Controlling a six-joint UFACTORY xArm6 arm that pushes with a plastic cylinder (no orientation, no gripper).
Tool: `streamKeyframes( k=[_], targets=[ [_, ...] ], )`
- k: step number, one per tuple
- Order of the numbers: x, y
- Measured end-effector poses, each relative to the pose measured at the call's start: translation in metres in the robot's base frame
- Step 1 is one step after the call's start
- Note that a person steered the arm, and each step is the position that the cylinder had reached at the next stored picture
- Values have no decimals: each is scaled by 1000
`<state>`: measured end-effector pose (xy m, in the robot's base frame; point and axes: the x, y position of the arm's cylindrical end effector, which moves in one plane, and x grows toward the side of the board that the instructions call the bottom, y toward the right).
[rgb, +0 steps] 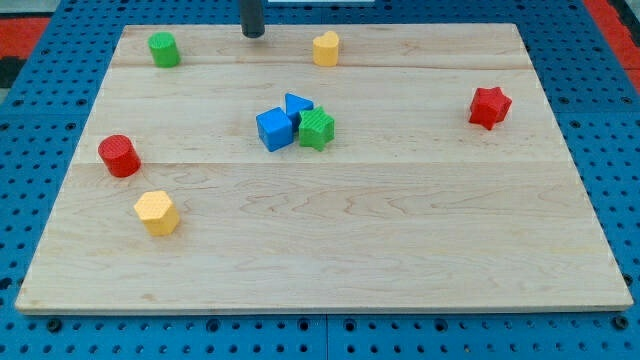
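Note:
My tip (254, 35) rests on the board near the view's top edge, left of centre, touching no block. The yellow block (326, 48) sits a short way to its right, and the green cylinder (164, 49) lies farther to its left. Below the tip, near the board's middle, three blocks huddle together: a blue cube (274, 130), a blue triangular block (297, 105) behind it, and a green block (317, 128) on the right.
A red cylinder (119, 155) and a yellow hexagonal block (157, 212) sit at the view's left. A red star-shaped block (489, 107) stands at the right. The wooden board (400, 240) lies on a blue pegboard surface.

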<state>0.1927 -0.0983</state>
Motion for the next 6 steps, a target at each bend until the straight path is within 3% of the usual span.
streamKeyframes(
  k=[2, 4, 5, 6],
  targets=[
    [-1, -48],
    [0, -138],
    [22, -149],
    [38, -114]
  ],
)
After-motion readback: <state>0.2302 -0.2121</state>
